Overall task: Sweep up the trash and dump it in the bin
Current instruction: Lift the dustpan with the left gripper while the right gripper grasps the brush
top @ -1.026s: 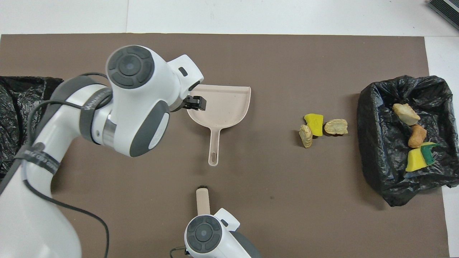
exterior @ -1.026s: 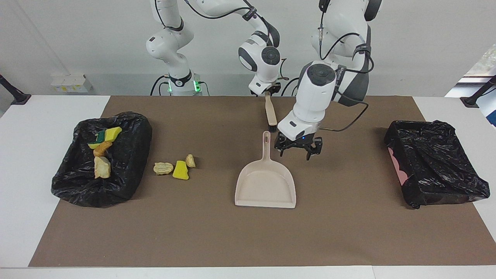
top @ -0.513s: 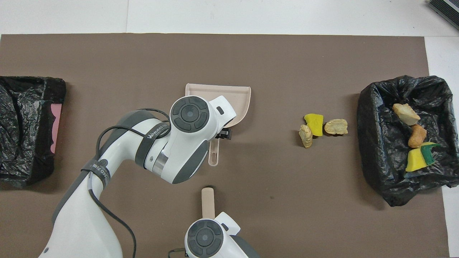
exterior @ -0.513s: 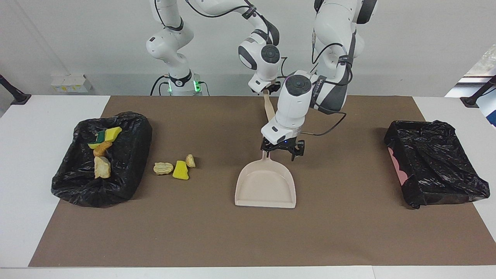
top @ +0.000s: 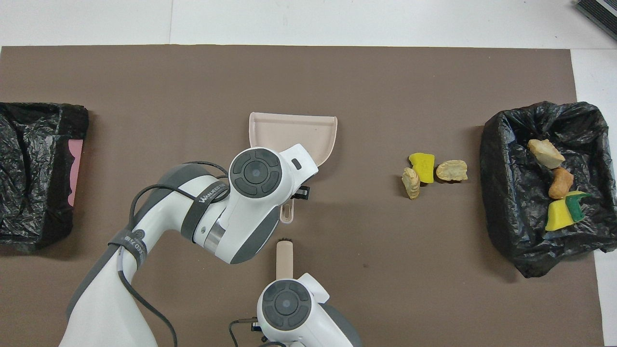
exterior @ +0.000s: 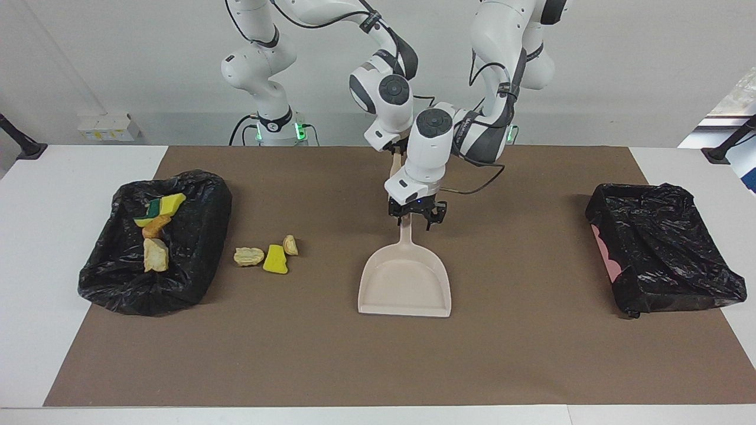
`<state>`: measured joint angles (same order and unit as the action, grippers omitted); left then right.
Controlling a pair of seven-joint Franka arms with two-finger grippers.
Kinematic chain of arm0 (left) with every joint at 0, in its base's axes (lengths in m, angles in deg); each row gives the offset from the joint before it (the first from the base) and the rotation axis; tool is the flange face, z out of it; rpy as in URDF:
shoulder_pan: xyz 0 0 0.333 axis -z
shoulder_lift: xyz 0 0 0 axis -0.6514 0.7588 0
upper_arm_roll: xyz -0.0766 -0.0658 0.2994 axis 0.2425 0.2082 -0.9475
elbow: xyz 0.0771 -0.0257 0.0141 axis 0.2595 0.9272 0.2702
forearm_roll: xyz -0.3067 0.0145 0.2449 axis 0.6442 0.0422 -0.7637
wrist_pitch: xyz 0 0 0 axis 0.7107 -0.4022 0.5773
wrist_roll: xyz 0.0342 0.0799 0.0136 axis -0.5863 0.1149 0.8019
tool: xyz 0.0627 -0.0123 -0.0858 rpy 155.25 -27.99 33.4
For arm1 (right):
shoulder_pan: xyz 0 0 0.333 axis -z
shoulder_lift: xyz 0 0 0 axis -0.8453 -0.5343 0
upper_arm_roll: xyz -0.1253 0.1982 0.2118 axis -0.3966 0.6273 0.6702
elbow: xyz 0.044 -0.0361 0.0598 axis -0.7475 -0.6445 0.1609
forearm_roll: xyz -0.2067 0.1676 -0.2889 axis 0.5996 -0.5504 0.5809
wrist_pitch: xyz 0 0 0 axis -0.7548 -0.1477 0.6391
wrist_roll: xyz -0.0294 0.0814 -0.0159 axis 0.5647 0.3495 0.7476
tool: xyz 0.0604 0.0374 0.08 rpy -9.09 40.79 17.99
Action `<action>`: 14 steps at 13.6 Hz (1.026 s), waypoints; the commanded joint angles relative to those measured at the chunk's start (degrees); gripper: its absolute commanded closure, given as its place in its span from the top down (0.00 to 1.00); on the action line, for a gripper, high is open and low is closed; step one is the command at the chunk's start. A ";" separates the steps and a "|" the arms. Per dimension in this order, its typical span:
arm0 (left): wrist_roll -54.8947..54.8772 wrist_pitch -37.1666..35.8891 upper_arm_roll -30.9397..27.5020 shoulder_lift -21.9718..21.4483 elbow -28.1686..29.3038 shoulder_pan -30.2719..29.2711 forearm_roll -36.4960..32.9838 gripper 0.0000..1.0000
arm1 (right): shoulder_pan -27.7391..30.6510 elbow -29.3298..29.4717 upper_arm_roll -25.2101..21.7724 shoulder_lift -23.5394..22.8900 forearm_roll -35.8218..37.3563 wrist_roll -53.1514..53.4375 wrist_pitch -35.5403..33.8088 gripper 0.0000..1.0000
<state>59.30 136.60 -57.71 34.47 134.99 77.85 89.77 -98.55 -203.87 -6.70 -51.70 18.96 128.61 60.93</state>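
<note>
Three trash scraps lie on the brown mat beside a black-lined bin holding four more. The left tool straddles the dustpan handle, closure indeterminate. The right tool is clamped on the brush.
</note>
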 commanded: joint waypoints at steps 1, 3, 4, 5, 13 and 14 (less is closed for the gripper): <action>0.54 1.84 -0.77 -1.42 2.43 0.94 1.00 0.79 | 4.09 -0.20 -0.11 1.93 1.85 -0.84 -2.58 0.00; 0.46 1.84 -0.77 -1.33 2.43 1.37 1.00 0.79 | 8.31 1.46 -0.03 1.67 5.27 -1.45 -5.38 0.00; 0.46 1.93 -0.69 -1.07 2.43 1.64 1.09 0.77 | 10.07 2.95 -0.03 1.15 7.21 -1.45 -6.88 0.00; 0.54 1.93 -0.60 -0.63 2.43 1.90 1.09 0.76 | 11.91 4.27 -0.03 0.53 9.23 -1.80 -8.11 0.00; -0.69 3.51 -1.04 0.43 1.38 1.55 0.04 0.02 | 22.73 15.71 0.06 -6.07 35.66 -9.70 -18.32 0.00; -1.73 3.07 -1.30 0.17 1.29 1.38 -0.14 0.01 | 24.57 15.71 0.15 -6.15 40.05 -11.98 -18.93 0.00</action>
<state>58.95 138.93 -58.32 35.00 135.87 79.26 90.05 -76.67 -189.74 -7.17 -56.87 53.40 120.13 43.99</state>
